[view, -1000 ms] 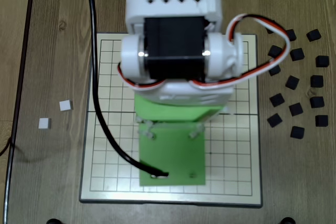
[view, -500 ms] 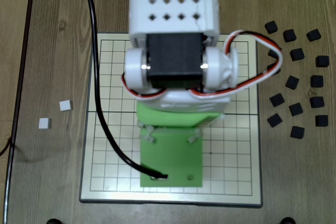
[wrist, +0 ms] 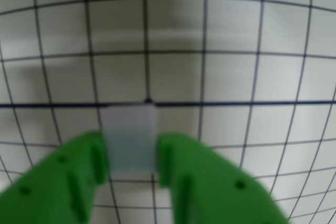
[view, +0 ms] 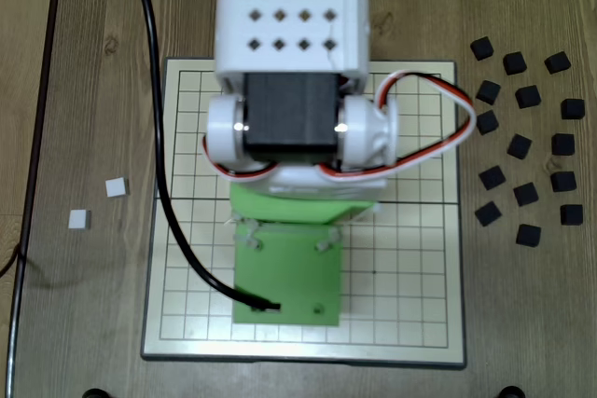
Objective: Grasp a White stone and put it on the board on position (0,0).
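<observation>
I read green two-finger gripper (wrist: 131,153) clamped on pale white cube stone (wrist: 129,139), lower centre of wrist view; stone's top edge touches dark grid crossing of cream gridded board (wrist: 236,77); fixed view: arm hides stone; target corner not identifiable.

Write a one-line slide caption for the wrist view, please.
Green gripper holding a white stone above the gridded board.

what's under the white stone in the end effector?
In the wrist view, the white stone, held by the end effector, is over the gridded board. The grid directly beneath is covered.
</observation>
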Robot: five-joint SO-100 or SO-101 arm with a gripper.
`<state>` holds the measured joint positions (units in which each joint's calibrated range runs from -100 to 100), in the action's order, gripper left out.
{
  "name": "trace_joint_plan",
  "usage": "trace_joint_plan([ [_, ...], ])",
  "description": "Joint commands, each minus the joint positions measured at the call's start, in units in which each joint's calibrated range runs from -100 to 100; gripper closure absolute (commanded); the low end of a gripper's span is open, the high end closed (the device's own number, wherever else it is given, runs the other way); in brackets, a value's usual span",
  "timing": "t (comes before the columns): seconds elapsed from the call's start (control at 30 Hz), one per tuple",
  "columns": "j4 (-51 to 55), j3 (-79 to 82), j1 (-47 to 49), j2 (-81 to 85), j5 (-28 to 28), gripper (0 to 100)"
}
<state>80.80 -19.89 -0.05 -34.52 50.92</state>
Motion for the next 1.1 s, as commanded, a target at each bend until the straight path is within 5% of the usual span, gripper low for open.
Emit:
trace_joint_plan([
  [0.0, -0.97, 0.09, -0.26, 5.06, 0.29, 94],
  [1.07, -5.69, 6.08, -1.18, 5.82, -0.39, 94],
])
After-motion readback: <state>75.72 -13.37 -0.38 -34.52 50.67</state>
